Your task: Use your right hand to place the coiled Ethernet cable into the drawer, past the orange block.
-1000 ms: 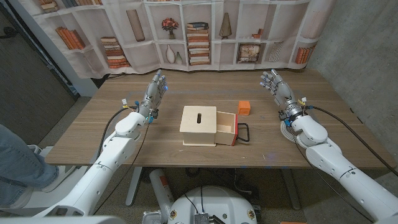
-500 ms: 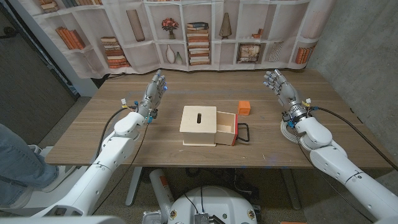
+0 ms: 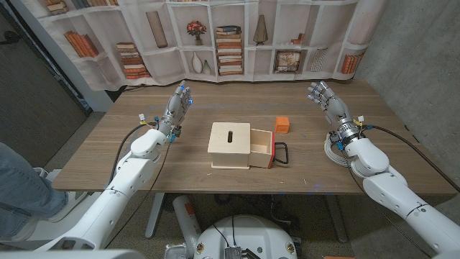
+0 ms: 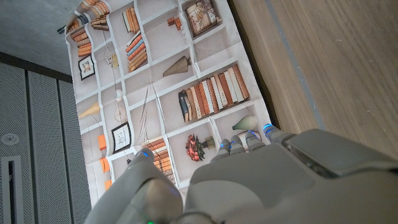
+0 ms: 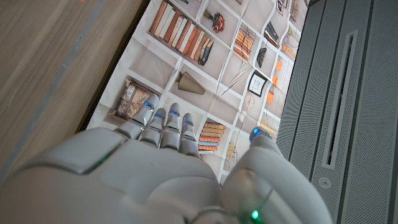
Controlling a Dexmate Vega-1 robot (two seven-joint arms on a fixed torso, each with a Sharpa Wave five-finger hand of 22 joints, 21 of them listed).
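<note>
Both hands raised and empty; cable under the right arm.

The right hand (image 3: 325,99) is up with fingers spread, holding nothing. The cable (image 3: 333,152), a white coil, lies behind it on the table (image 3: 93,162), partly hidden under its wrist. The orange block (image 3: 282,124) sits inward of that hand, near the drawer (image 3: 261,147), which is pulled out of the box (image 3: 230,144). The left hand (image 3: 178,105), fingers apart, is empty too.
</note>
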